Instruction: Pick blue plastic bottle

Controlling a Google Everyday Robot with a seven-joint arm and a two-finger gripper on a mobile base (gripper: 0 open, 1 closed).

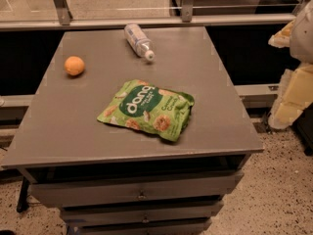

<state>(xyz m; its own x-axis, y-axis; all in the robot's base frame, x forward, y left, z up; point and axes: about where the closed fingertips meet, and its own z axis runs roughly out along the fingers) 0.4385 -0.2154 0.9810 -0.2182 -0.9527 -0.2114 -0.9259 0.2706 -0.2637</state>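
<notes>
The blue plastic bottle lies on its side near the back edge of the grey table. It is clear with a pale label, and its white cap points toward the front right. My gripper hangs at the right edge of the view, off the table's right side and well away from the bottle. Nothing shows in it.
A green snack bag lies flat in the middle of the table. An orange sits at the left rear. Drawers run below the table front. A rail and glass wall stand just behind the table.
</notes>
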